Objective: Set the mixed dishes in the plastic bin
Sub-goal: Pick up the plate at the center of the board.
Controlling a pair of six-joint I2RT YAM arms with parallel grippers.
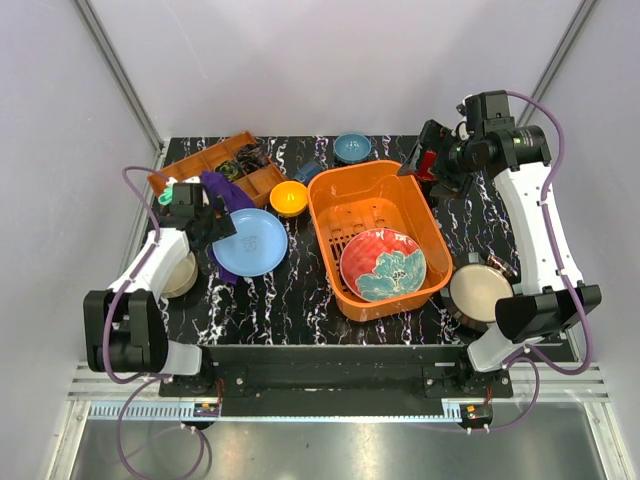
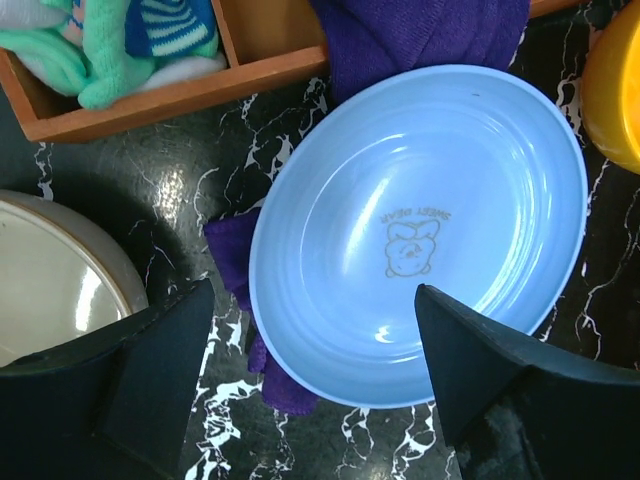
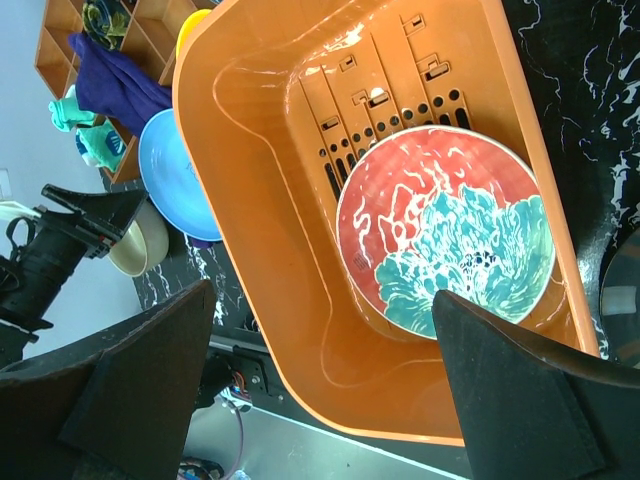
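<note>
Hovering, jaws wide, over the round light blue plate (image 2: 420, 230) near the table's (image 1: 300, 310) left edge, the left gripper (image 2: 312, 310) should, I reckon, bite the rim clear of the purple cloth (image 2: 235, 255) underneath.

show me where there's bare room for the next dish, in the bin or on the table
The bin is bare in its far half, beyond the red plate. The table has a free patch at the near edge between blue plate and bin. Crowded far left: tray, cloth, yellow bowl, blue plate.
</note>
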